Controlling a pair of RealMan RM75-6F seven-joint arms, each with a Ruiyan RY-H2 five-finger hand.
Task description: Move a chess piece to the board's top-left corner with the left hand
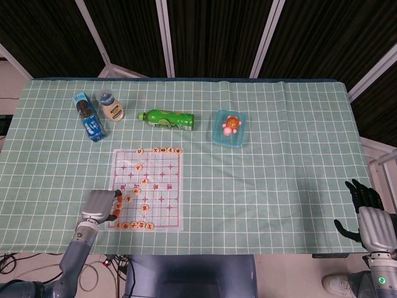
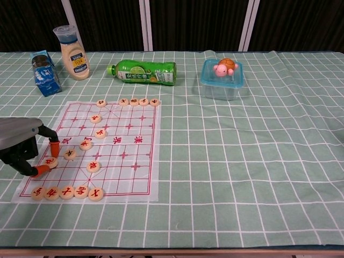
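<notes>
Your left hand (image 2: 20,148) sits at the near-left edge of the chess board (image 2: 131,177), its two orange-tipped fingers (image 2: 54,145) closing around a chess piece (image 2: 51,161) on the left-most column, one tip behind it and one in front; whether they actually grip it, you cannot tell. The piece lies flat on the board, well short of the top-left corner. Your right hand (image 1: 366,214) hangs off the table's right edge, fingers apart, holding nothing

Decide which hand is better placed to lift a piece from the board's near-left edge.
Left. The left hand has its fingers around a round tan chess piece; the right hand hangs off the table's right edge.
</notes>
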